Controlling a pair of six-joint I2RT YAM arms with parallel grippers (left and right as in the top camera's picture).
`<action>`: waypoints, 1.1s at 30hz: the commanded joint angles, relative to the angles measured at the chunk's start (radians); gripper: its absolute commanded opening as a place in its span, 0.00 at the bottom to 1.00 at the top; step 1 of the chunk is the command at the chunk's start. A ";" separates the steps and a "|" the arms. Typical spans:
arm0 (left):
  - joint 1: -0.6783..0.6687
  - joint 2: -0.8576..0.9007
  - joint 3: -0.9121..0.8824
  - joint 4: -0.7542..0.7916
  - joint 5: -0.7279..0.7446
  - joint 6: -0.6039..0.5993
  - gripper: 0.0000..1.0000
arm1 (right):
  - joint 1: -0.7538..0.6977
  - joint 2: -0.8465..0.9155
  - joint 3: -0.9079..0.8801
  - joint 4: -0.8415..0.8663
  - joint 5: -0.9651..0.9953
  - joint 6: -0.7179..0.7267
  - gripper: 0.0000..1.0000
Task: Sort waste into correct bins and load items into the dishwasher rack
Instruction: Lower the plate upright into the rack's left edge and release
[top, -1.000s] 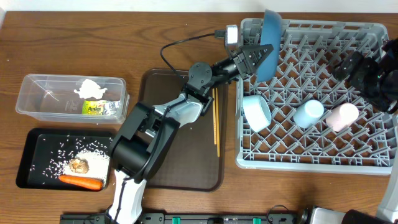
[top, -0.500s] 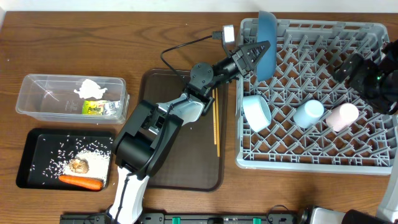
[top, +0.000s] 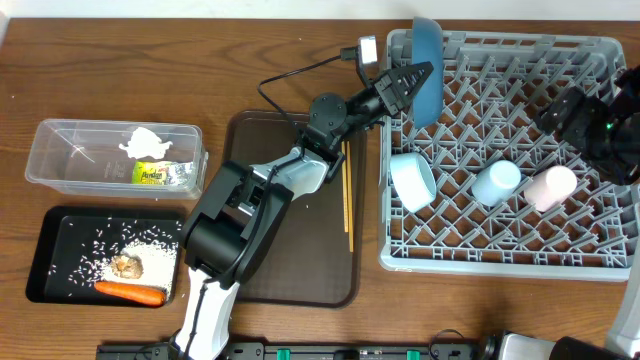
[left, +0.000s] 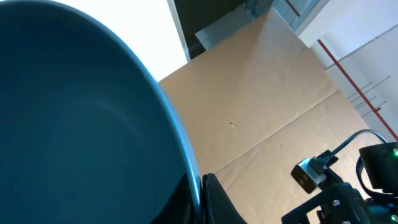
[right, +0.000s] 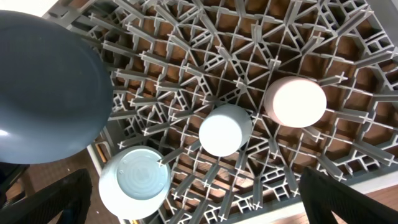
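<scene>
Colours as I log them from overhead.

- Right of frame: my rack (top: 500, 262), grey, open lattice pattern.
- In the rack: plate (top: 428, 65), deep blue; bowl (top: 412, 180), white, pale blue inside; light blue cup (top: 496, 182); pale pink cup (top: 551, 187).
- Centre: serving tray (top: 300, 270), dark brown; chopsticks (top: 347, 195), pale wood.
- Left: tub (top: 60, 150), clear; wrapper (top: 145, 143), white-silver; packet (top: 155, 173), green and yellow.
- Lower left: bin tray (top: 60, 250), black, speckled with white rice (top: 150, 255); lump (top: 126, 266), brown; carrot (top: 130, 292), orange.
- Table (top: 100, 60): mid-brown wood grain.
- My left arm (top: 240, 220): black with white panels.

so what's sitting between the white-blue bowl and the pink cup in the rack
The light blue cup stands between the white-blue bowl and the pink cup in the rack, clear in the overhead and right wrist views.
</scene>
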 joint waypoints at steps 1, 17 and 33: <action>0.007 0.008 0.023 -0.002 0.003 0.010 0.12 | -0.004 0.001 0.003 0.000 0.017 0.012 0.99; 0.092 0.008 0.023 -0.205 0.114 0.086 0.50 | -0.003 0.001 0.003 0.000 0.024 0.006 0.99; 0.145 0.008 0.023 -0.452 0.174 0.249 0.66 | -0.003 0.001 0.003 -0.015 0.024 0.005 0.99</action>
